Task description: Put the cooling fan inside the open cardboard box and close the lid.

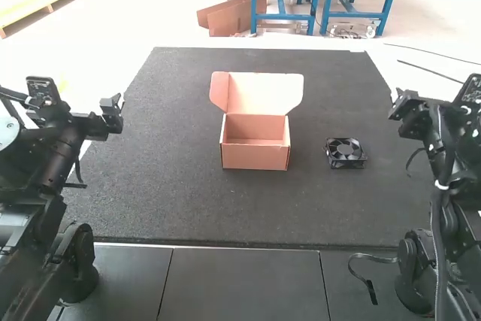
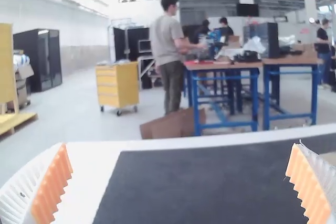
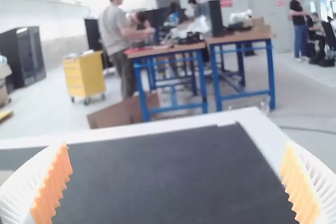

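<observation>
Cooling fan (image 1: 346, 152) lay flat on the black mat (image 1: 150, 186) near, not touching, the cardboard box (image 1: 255, 144) on its right side, lid (image 1: 263, 92) up, likely for a straight drop-in; left arm (image 1: 52, 140) and right arm (image 1: 451, 148) flanked the bench, jaws spread, empty.

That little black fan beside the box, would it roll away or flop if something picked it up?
Probably not: the fan lies flat on its square frame, so rolling seems unlikely. The frame looks rigid, likely light. The dark mat may resist sliding.
</observation>
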You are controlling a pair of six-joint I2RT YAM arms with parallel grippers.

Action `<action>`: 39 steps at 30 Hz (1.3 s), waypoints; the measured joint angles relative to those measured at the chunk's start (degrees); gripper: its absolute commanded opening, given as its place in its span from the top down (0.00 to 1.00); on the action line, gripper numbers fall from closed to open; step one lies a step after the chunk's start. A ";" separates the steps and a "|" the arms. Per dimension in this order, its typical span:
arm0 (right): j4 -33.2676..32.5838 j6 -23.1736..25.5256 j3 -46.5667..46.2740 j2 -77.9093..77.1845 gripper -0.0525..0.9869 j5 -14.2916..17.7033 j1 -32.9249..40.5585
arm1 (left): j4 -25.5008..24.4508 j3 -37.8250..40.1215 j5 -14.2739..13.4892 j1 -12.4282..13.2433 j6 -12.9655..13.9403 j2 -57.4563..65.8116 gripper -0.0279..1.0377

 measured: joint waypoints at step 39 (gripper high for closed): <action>-58.29 2.16 58.66 57.31 0.08 -1.09 5.11 | -34.29 43.87 -3.26 -11.65 -0.20 48.78 0.07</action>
